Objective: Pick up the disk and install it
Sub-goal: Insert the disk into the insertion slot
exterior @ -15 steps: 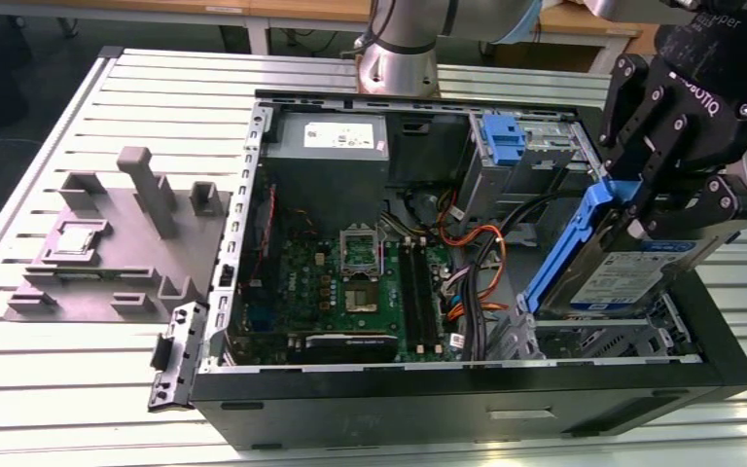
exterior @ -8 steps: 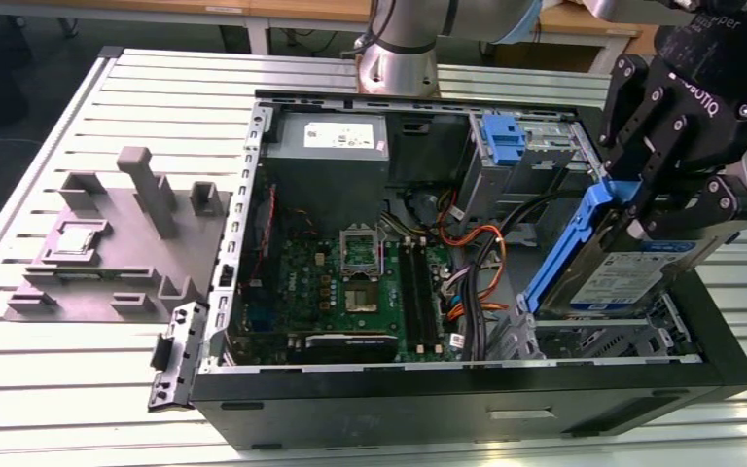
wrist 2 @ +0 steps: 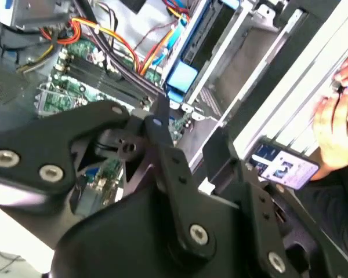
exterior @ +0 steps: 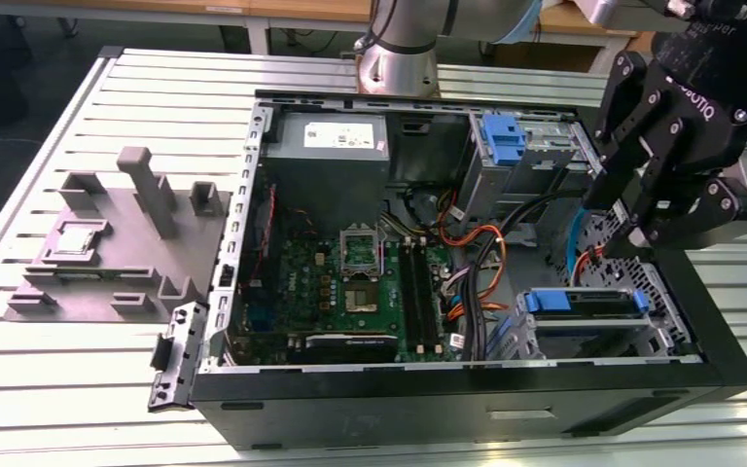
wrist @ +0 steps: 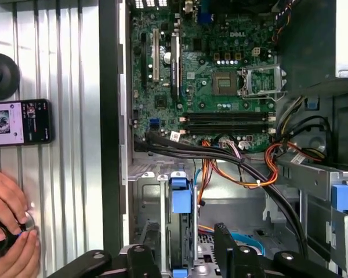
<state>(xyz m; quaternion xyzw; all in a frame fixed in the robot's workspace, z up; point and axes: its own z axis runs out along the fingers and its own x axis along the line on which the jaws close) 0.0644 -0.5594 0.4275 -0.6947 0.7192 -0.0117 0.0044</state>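
a slatted metal bench (exterior: pixel 153 83) is seen carrying an open black computer case (exterior: pixel 478 413), laid on its side with the innards exposed. the grey robot arm (exterior: pixel 400 44) is seen beyond the case's far wall, and the black claw (exterior: pixel 626 216) is hung over the case's end at the exterior view's right. at the exterior view's left, a grey moulded fixture (exterior: pixel 114 243) is set on the bench just beside the case. inside, a grey power-supply box (exterior: pixel 328 156) is fitted against the far wall and a green motherboard (exterior: pixel 347 282) is laid across the case's floor. the disk (exterior: pixel 586 302) is found standing in the metal bay at the case's near corner on the exterior view's right, its blue carrier edge uppermost, under the claw. in the first wrist view the claw's fingers (wrist: pixel 225 246) are part open, one to each side of that blue edge; nothing is gripped, and no contact with the disk can be made out. a phone (wrist: pixel 20 121) is laid on the bench outside the case, and a person's hands (wrist: pixel 8 208) are seen near it.
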